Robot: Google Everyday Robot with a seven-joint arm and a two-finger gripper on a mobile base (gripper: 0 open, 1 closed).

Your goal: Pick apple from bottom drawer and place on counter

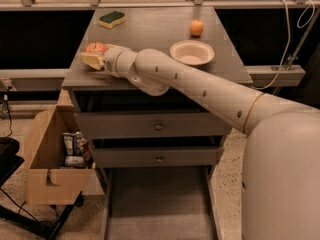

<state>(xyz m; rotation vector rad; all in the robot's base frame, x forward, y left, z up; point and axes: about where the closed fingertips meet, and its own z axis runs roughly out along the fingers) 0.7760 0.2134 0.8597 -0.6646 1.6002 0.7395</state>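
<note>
The red apple is at the left edge of the grey counter, right at the tip of my gripper. My arm reaches from the lower right across the counter's front to that spot. The apple shows just above and behind the gripper's pale end, touching it or very near it; I cannot tell whether it rests on the counter. The bottom drawer is pulled out below the cabinet, and its plain floor shows with nothing on it.
A pale bowl stands on the counter's right half, a small orange fruit behind it, and a green-yellow sponge at the back left. Two shallower knobbed drawers are shut. An open cardboard box stands left of the cabinet.
</note>
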